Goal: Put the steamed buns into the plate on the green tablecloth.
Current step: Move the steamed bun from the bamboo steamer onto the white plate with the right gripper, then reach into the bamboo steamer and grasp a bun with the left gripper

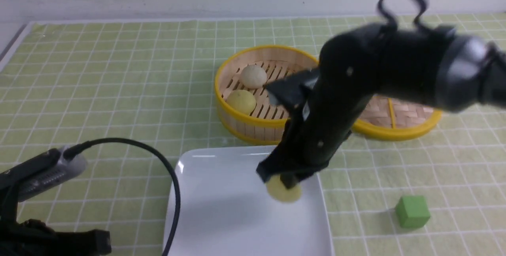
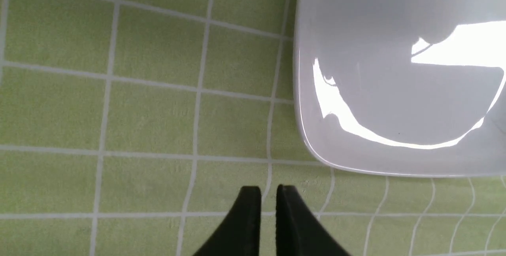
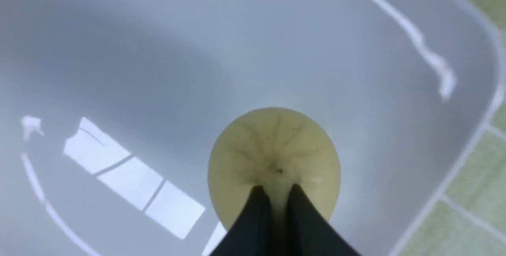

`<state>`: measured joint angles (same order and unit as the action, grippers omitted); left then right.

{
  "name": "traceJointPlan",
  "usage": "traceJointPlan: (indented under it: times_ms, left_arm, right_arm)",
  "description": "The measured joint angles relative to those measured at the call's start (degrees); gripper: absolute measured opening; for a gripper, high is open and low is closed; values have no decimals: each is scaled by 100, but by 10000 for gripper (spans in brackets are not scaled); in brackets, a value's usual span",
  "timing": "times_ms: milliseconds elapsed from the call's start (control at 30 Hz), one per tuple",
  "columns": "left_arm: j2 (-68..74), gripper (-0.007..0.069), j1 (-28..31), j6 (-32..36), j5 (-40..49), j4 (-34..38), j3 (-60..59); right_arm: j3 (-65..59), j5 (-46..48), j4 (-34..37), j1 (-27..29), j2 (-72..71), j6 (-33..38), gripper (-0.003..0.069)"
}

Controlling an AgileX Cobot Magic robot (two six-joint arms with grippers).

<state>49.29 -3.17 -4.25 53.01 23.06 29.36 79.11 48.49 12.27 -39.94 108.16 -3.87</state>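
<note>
The white square plate (image 1: 221,216) (image 2: 395,102) (image 3: 158,58) lies on the green tablecloth (image 1: 99,90) near the front. One pale yellow steamed bun (image 1: 284,193) (image 3: 272,145) is held above the plate's right part. My right gripper (image 1: 287,181) (image 3: 275,189) holds that bun, its two black fingers nearly together at the bun's top. Two more steamed buns, one off-white (image 1: 253,76) and one pale yellow (image 1: 241,102), sit in the bamboo steamer basket (image 1: 237,123). My left gripper (image 2: 269,189) is shut and empty, low over the cloth beside the plate's corner.
The steamer's woven lid (image 1: 395,127) lies behind my right arm, to the right of the basket. A green cube (image 1: 412,211) sits on the cloth to the right of the plate. My left arm's black cable (image 1: 158,157) crosses the plate's left edge.
</note>
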Motion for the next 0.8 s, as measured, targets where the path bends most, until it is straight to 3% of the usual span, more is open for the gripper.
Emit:
traceJointPlan:
  times_ms: [133, 200, 267, 333, 433, 500, 567, 600, 700, 733, 767, 800]
  left_arm:
    - [0, 108, 0, -12, -74, -35, 0]
    - [0, 117, 0, -12, -81, -159, 0]
    - [0, 124, 0, -12, -84, -280, 0]
    - [0, 127, 0, -12, -84, -375, 0]
    - [0, 132, 0, -12, -92, -510, 0]
    - [0, 136, 0, -12, -94, -566, 0]
    - [0, 139, 0, -12, -94, -580, 0]
    - [0, 139, 0, -12, -94, -580, 0]
    - [0, 139, 0, -12, -185, -586, 0]
    - [0, 139, 0, -6, -185, -586, 0]
    - [0, 140, 0, 38, -206, -586, 0]
    - [6, 140, 0, 81, -200, -586, 22]
  right_arm:
    - [-164, -410, 7, -49, 312, -116, 214]
    - [-39, -261, 56, -49, 319, -123, 355]
    - [204, 150, 76, -44, 301, -129, 452]
    - [538, 738, 36, -33, 233, -129, 521]
    - [1167, 1659, -200, -4, -42, -129, 550]
    - [1454, 1984, -434, 13, -290, -134, 516]
    - [1517, 2069, -625, 32, -557, -134, 433]
    - [1517, 2079, -642, 38, -589, -134, 433]
    - [1276, 2166, -835, 65, -1194, -134, 180]
    - [1247, 2166, -832, 65, -1233, -134, 165]
    - [966, 2175, -860, 65, -1577, -134, 57]
    - [704, 2184, -872, 65, -1855, -134, 14]
